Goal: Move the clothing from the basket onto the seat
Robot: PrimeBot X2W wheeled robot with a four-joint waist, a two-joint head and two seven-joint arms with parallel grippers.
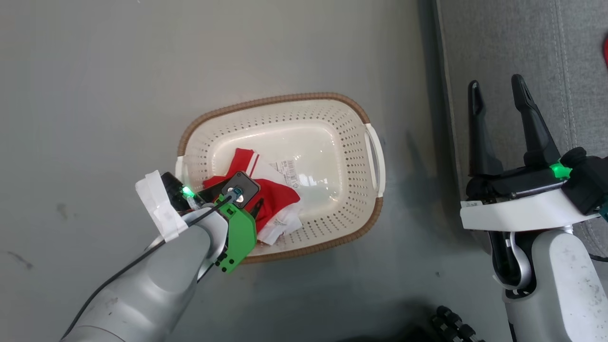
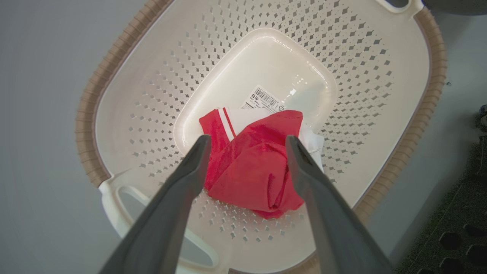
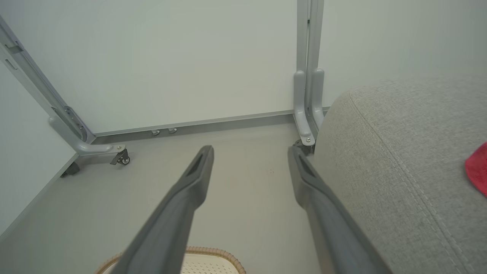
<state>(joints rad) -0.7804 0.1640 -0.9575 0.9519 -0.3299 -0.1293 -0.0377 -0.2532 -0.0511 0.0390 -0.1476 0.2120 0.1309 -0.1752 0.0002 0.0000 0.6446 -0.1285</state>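
The left arm's pale forearm (image 1: 156,280) rises from the lower corner of the head view, with white tape (image 1: 159,204) wrapped at its wrist. It reaches down into the basket (image 1: 280,99). The left gripper (image 2: 247,140) has its two dark fingers spread wide on either side of the clothing (image 2: 251,167). This is a crumpled red garment with white stripes, and nothing is pinched. Whether the tips touch the fabric cannot be told. The garment lies at the basket's near end, partly on the smooth bottom and partly on the perforated slope, just covering one edge of the barcode sticker (image 2: 266,99).

The right gripper (image 1: 496,83) hangs with its fingers apart and empty, above the line where the floor meets the seat (image 1: 498,47).

The basket stands on a plain grey floor (image 1: 95,95) that has a few dark scuffs. The grey woven seat lies beside the basket, a little apart from it. A piece of red fabric (image 3: 477,171) rests on the seat's top, at the edge of the right wrist view.

Beyond the floor stands a pale wall (image 3: 190,57) on a grey metal frame (image 3: 308,76) with a small castor (image 3: 122,156).
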